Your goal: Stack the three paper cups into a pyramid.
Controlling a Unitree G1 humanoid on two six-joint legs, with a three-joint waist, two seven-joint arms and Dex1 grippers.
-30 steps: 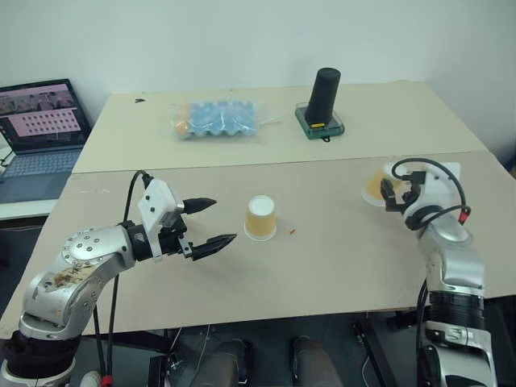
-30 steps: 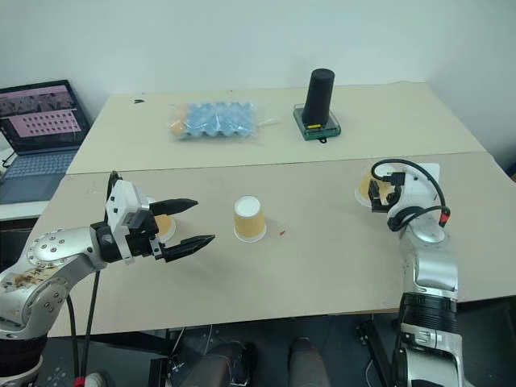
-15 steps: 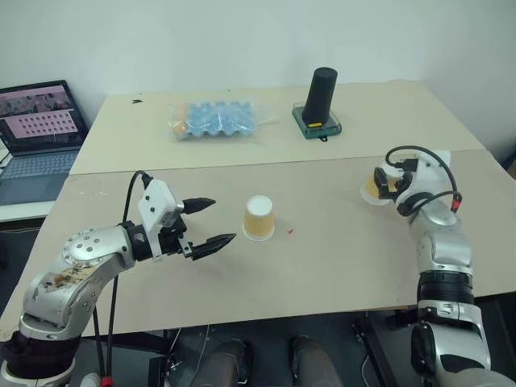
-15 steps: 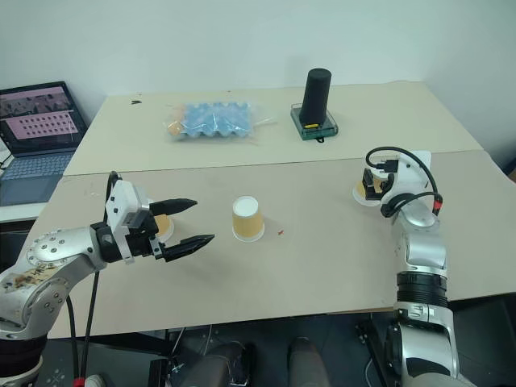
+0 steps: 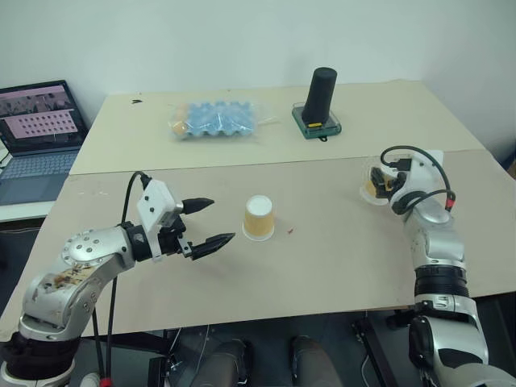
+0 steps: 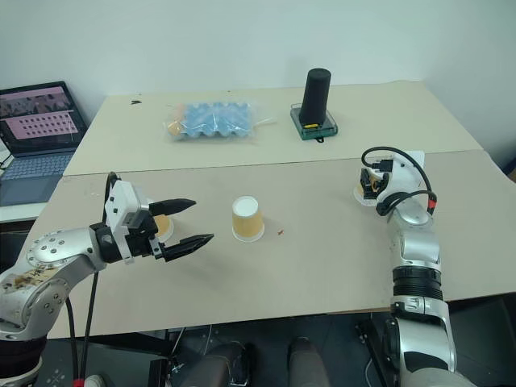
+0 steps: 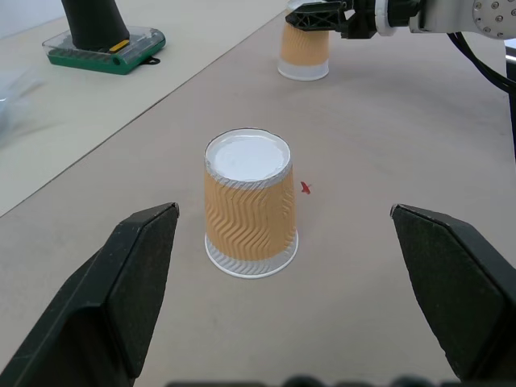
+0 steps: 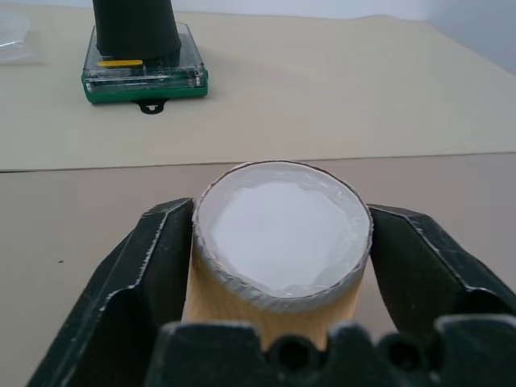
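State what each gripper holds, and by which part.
The right gripper clamps an upside-down paper cup by its sides, just below the white base. The left gripper holds nothing.

1. Two beige tables (image 5: 347, 266) stand edge to edge, the nearer one (image 5: 347, 266) meeting the farther one (image 5: 242, 149) along a seam.
2. A blue egg tray in clear plastic wrap (image 5: 216, 118) lies on the farther table, left of its middle; a small orange patch shows at the wrap's left end.
3. A black cylinder (image 5: 322, 95) stands upright on a clear box with a green base (image 5: 318, 123), on the farther table, well to the right of the egg tray.
4. An open laptop (image 5: 36, 133) sits at the far left on a separate lower surface, its screen showing pinkish rows.
5. A tiny red fleck (image 7: 305, 188) lies on the nearer table.
6. A plain white wall (image 5: 242, 40) rises behind the tables.
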